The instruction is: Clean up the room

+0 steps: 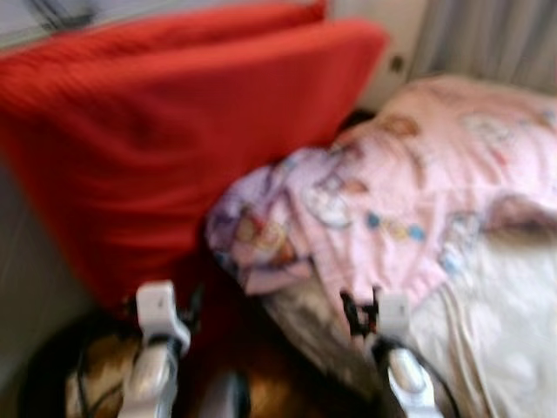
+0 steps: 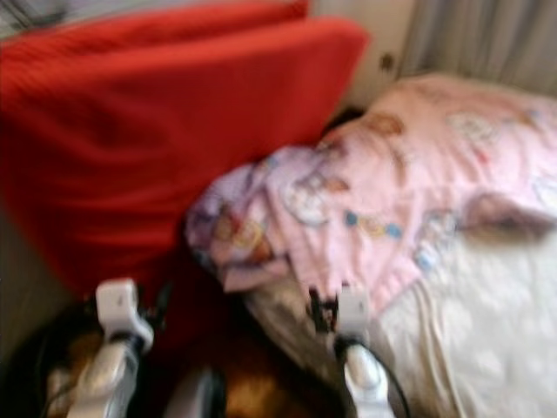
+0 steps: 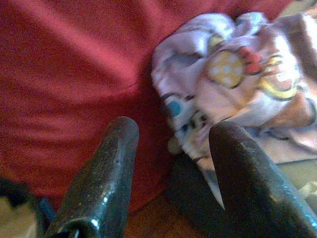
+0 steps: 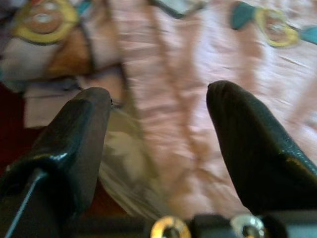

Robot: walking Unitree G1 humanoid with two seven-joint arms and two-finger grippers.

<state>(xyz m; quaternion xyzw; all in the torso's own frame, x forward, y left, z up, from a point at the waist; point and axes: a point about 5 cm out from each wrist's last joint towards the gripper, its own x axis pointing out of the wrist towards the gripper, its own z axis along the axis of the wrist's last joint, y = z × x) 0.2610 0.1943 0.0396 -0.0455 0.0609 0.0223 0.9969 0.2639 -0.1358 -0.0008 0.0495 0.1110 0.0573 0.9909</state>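
Pink blanket (image 1: 418, 192) is faced at 1 o'clock by both open grippers, left gripper (image 3: 171, 163) and right gripper (image 4: 158, 148); the red cushion (image 1: 174, 131) could be snagged instead.

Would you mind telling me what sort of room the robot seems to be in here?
Most likely a bedroom: a pink cartoon-print blanket lies crumpled on a white quilted mattress, a big red cushion stands beside it, and grey curtains hang behind.

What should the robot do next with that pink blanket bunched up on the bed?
Probably ease the right gripper forward and close on the pink blanket. Its fingers are open with the blanket's rumpled edge right ahead of them, and the blanket lies crumpled against the red cushion. The left gripper is open too, nearer the cushion.
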